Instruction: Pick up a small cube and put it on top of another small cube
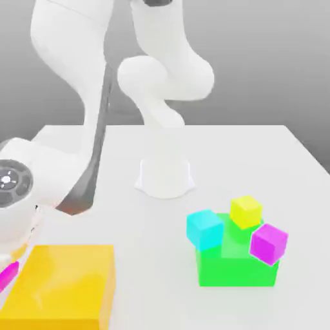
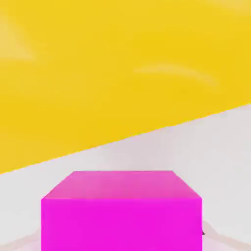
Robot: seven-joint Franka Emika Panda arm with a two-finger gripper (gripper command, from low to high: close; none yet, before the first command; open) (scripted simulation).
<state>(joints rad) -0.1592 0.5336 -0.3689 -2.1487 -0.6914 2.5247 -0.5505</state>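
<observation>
The hot-pink cube (image 1: 8, 276) was mostly cut off at the exterior view's left edge, just a sliver poking out below the robot's hand (image 1: 16, 193). In the hand view its bottom ran off the frame too. The big orange-yellow block (image 1: 61, 287) got clipped along the lower edge, and the purple cube (image 1: 269, 242) covered a corner of the green block (image 1: 236, 267).

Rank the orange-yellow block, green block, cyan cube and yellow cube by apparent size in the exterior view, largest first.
1. Orange-yellow block, though it sits nearer the camera.
2. Green block.
3. Cyan cube and yellow cube: near-alike, so not ranked apart.
</observation>
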